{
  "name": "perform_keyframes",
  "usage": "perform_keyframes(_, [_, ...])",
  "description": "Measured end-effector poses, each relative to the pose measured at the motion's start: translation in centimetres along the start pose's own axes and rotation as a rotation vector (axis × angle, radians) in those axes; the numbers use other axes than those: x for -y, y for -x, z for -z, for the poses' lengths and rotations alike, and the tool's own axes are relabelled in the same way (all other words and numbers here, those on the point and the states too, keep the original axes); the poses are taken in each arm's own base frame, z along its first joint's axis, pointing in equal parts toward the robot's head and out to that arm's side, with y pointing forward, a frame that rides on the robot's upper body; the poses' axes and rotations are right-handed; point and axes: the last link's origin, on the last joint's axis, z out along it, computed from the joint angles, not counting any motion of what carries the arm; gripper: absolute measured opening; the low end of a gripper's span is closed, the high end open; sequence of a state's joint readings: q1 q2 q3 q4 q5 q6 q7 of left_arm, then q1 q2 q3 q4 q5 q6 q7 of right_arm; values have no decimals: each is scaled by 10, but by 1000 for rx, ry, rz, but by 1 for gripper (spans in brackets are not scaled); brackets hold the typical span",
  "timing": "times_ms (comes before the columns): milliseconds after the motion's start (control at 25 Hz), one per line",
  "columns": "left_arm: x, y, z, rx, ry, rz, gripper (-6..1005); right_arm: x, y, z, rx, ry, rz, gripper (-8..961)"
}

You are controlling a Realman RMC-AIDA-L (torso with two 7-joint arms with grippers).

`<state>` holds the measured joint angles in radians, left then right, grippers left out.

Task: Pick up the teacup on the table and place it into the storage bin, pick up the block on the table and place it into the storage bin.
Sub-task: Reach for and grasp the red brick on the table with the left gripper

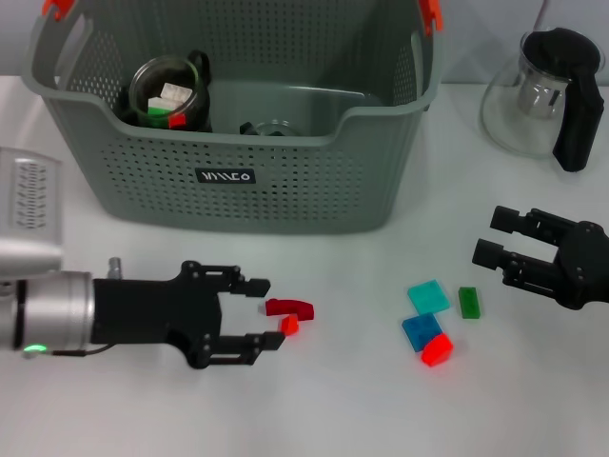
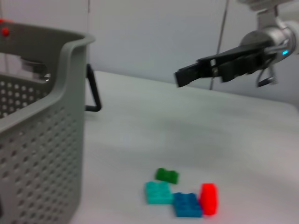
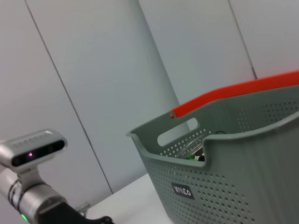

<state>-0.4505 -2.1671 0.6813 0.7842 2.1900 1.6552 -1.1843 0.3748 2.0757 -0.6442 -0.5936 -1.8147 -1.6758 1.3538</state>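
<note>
Storage bin (image 1: 238, 181), grey-green and perforated, at the back of the white table (image 1: 362, 409); a glass teacup (image 1: 169, 93) holding small blocks already lies inside it. Red blocks: a curved piece (image 1: 290, 307) and a small one (image 1: 289, 325) sit on the table just ahead of the left gripper (image 1: 257, 316), whose jaws are spread and empty. The block step appears to be in hand; the next move calls for advancing and closing on one red piece. Right gripper (image 1: 495, 238), jaws spread, hangs idle near a loose cluster of teal, blue, green and red blocks (image 1: 436, 319). Glass teapot (image 1: 538, 95) at the far right; pale panelled wall (image 3: 93, 70) behind
</note>
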Motion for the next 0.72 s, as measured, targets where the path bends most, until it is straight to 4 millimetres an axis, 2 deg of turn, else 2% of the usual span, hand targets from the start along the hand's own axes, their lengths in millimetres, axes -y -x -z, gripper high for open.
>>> perform_keyframes(200, [13, 8, -18, 25, -70, -42, 656, 0, 0, 0, 1, -2, -3, 759])
perform_keyframes(480, [19, 19, -30, 75, -119, -100, 655, 1, 0, 0, 7, -8, -6, 759])
perform_keyframes(680, [22, 26, -36, 120, -141, -104, 483, 1, 0, 2, 10, -15, -9, 759])
perform_keyframes(720, [23, 27, -38, 128, -149, -103, 478, 1, 0, 2, 11, -16, -9, 759])
